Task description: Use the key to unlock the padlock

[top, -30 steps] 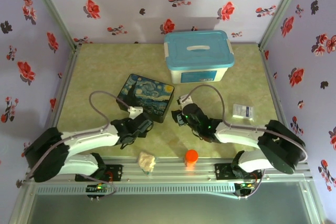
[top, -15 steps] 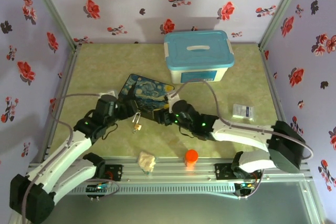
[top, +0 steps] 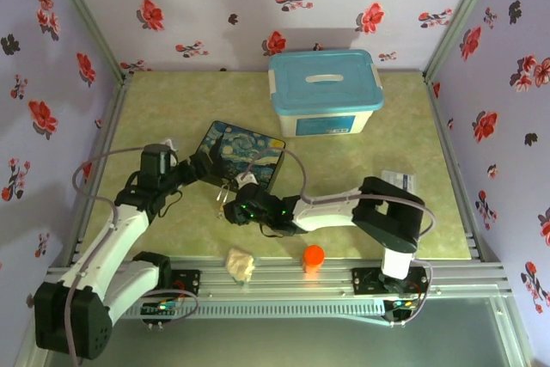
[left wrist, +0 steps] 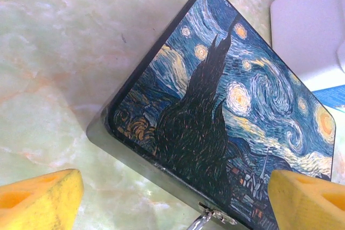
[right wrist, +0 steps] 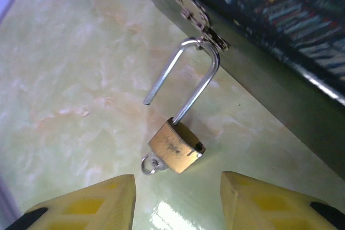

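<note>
Top view: left arm reaches to the near left corner of the painted box (top: 241,155), left pincer (top: 210,175) just over that corner. Right arm is stretched leftward across the table (top: 155,100), right pincer (top: 232,209) low by the box's near edge. Padlock (top: 223,199) lies on the table just in front of the box, between the two pincers, too small here for detail. Blue-lidded bin (top: 324,92) stands at the back, close to the box; orange cap (top: 314,255) and a crumpled cream lump (top: 240,264) sit at the near edge; a small white packet (top: 397,180) lies to the right. Left wrist view: left pincer (left wrist: 172,203) spread wide, its yellow fingertips (left wrist: 40,200) at the two lower corners, nothing between them; it hangs above the box lid, with the latch (left wrist: 213,217) at the bottom edge. Right wrist view: right pincer (right wrist: 178,208) parted, holding nothing, its fingertips (right wrist: 89,203) just short of the padlock (right wrist: 175,146). The brass body rests on the table; the shackle (right wrist: 202,82) is hooked through the box latch (right wrist: 200,22), one leg in the body, the other end free and clear of it. A small metal ring (right wrist: 148,164) sticks out at the body's lower end; cannot tell what it belongs to.
</note>
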You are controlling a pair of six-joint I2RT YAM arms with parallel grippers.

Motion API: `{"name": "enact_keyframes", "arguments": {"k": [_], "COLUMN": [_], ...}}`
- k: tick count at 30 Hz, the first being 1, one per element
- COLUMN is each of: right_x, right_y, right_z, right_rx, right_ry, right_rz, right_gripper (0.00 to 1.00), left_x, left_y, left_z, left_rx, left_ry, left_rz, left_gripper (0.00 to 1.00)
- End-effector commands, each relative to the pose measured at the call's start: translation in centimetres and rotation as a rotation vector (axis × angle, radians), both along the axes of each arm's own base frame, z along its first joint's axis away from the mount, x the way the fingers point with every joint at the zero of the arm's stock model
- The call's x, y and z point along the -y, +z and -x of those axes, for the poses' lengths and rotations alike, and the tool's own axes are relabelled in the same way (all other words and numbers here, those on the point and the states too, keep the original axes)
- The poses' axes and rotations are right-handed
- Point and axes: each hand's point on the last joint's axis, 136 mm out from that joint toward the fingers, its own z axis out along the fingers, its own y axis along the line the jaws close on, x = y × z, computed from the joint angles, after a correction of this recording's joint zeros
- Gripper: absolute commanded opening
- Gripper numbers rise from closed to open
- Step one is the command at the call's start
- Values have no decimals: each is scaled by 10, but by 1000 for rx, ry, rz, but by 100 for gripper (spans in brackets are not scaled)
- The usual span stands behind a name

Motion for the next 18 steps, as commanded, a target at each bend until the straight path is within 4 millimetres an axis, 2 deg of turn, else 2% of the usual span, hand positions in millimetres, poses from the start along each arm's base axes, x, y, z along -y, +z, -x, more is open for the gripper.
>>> {"name": "enact_keyframes", "arguments": {"k": [1,9,18], "right_x": [-18,-31,-35], "right_y": [9,-9,-29], "right_z": [-13,-15,-14], "right_rx": [24,20,-14], "right_ry": [-48,-35,-31], "right_rz": [-64,-58,-48], "right_gripper": [44,46,46], "left_x": [7,10,10], "left_y": [12,4,-1], "left_z": [-9,-9,-10], "left_rx": [52,46,41], "left_ry": [-40,-45,-45], "left_rz": [17,35,36], "left_gripper": [88,88,88]}}
